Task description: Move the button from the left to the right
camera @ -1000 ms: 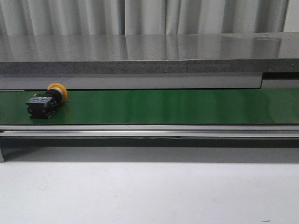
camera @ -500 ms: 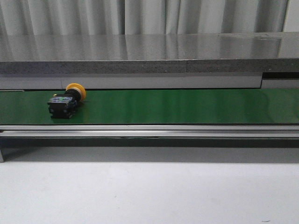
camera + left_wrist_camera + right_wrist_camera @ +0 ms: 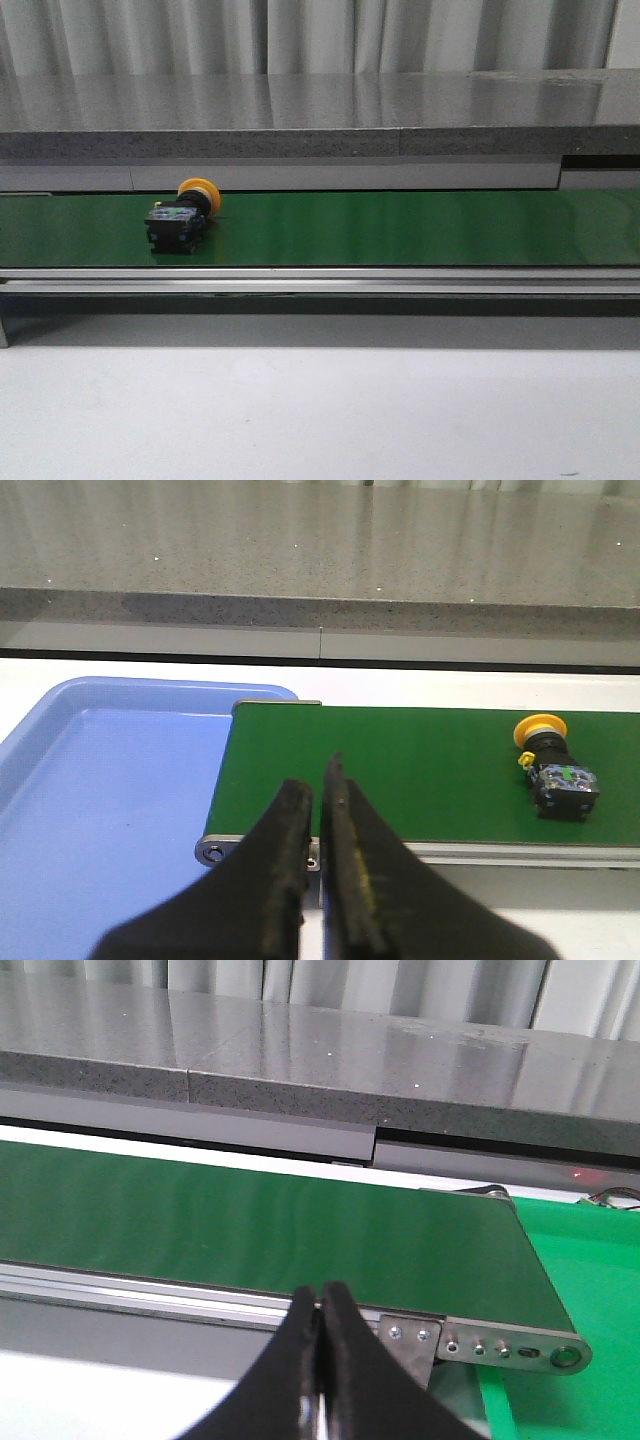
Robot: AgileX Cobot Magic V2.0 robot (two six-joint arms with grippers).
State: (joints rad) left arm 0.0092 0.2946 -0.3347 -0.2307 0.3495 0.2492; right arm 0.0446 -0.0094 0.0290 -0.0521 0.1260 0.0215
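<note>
One button [image 3: 183, 214] lies on its side on the green conveyor belt [image 3: 400, 228], toward the belt's left part, yellow cap facing the rear; it sits well apart from the left pincer [image 3: 318, 782], tips together, gripping nothing; right pincer [image 3: 322, 1300] pressed together, empty; one blue tray [image 3: 100, 780] adjoins the belt end.

A yellow-orange mushroom cap tops the black boxy push-button [image 3: 183, 215], which carries tiny green and blue marks. The smooth conveyor belt [image 3: 400, 228] is deep green, the shallow plastic tray [image 3: 110, 780] pale blue, the tabletop [image 3: 320, 410] plain white.
</note>
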